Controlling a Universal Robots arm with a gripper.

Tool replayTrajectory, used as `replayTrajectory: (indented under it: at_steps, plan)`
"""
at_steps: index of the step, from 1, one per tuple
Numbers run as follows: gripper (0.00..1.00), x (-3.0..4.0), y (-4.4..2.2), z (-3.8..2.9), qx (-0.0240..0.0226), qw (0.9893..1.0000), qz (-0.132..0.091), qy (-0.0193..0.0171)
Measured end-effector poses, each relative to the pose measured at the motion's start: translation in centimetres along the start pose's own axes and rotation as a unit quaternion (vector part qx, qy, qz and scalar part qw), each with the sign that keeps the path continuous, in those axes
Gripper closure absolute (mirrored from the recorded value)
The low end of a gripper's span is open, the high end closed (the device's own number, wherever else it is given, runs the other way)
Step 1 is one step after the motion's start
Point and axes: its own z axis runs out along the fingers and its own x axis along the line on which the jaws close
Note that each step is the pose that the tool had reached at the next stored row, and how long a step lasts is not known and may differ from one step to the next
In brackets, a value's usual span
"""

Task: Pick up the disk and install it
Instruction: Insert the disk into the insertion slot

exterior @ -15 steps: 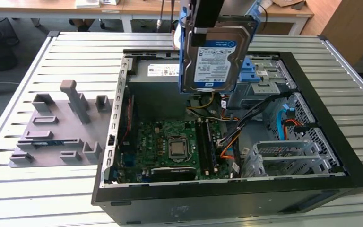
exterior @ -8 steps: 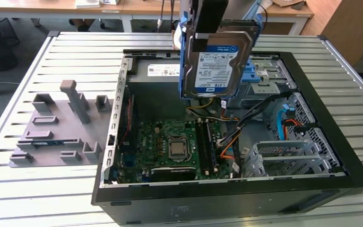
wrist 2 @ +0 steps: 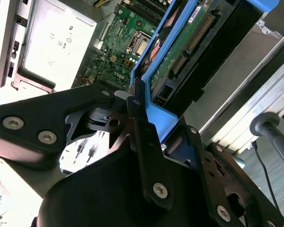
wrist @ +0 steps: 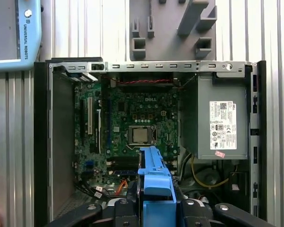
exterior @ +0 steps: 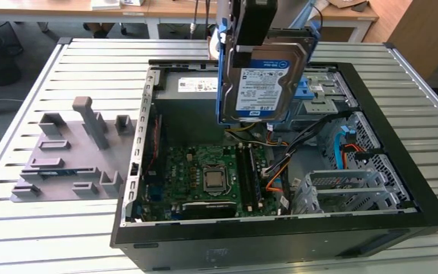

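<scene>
The gripper point(exterior: 248, 43) is squeezed tight on the disk point(exterior: 268, 83). The disk hangs on its edge between the jaws, up in the air. Below the jaws sits the open computer case point(exterior: 280, 240). Down inside it is the green board point(wrist: 118, 113) with a square chip point(wrist: 141, 135). The big grey box point(wrist: 217, 123) with a white sticker lies off to one side of the jaws.

disk point(exterior: 268, 85) top hidden, computer case point(exterior: 280, 229) bottom edge cropped
</scene>
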Motion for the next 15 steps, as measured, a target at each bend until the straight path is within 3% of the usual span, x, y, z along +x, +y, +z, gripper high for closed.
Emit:
replayTrajectory:
  at_steps: [9,15]
  plan:
    - [0.64,1.47,-0.05,0.15,-0.0001,1.0,0.006,-0.0001]
    - [0.64,1.7,-0.13,0.18,-0.0001,1.0,0.007,0.0]
